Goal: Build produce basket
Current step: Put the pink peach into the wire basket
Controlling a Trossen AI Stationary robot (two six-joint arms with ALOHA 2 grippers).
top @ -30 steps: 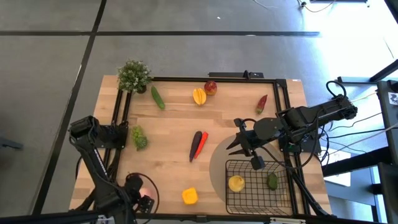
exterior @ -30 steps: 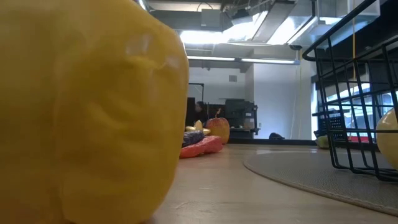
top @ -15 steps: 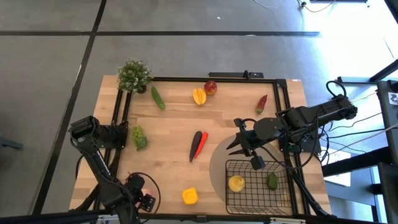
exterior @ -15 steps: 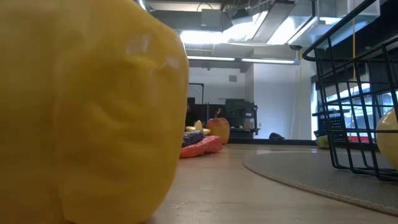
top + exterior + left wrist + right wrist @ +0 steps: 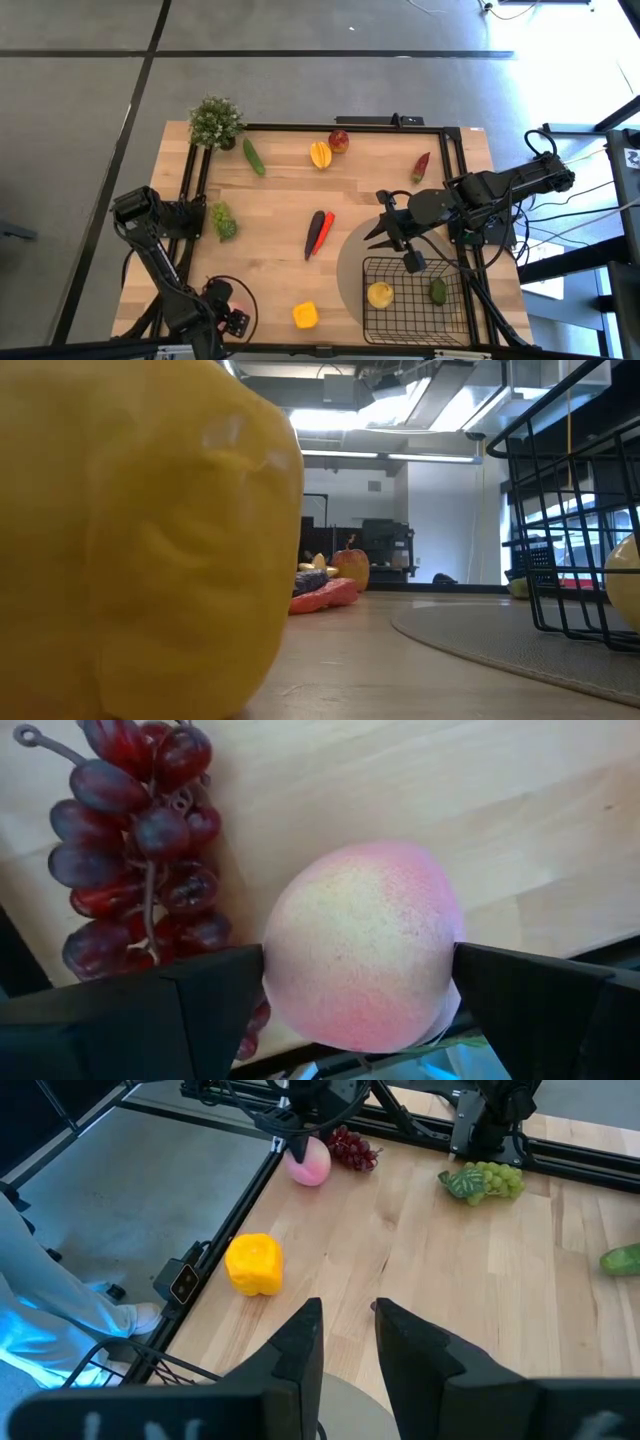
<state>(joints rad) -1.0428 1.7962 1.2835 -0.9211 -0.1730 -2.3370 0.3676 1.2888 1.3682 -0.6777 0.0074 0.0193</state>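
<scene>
peach (image 5: 362,945): pink, table's 7 o'clock corner, between left gripper's (image 5: 355,985) wide-spread fingers (image 5: 200,995), which sit at its sides; firm grip unclear
purple grapes (image 5: 140,840): just beside peach
basket (image 5: 412,298): 5 o'clock, on grey mat, lemon (image 5: 379,294) plus a green item inside
step: picking the peach, judged
next: squeeze, lift clear of grapes, carry toward 5 o'clock, drop in basket
right gripper (image 5: 348,1342): hovers above basket's 12 o'clock rim, fingers nearly together, empty
yellow pepper (image 5: 306,315): 6 o'clock, still out
</scene>
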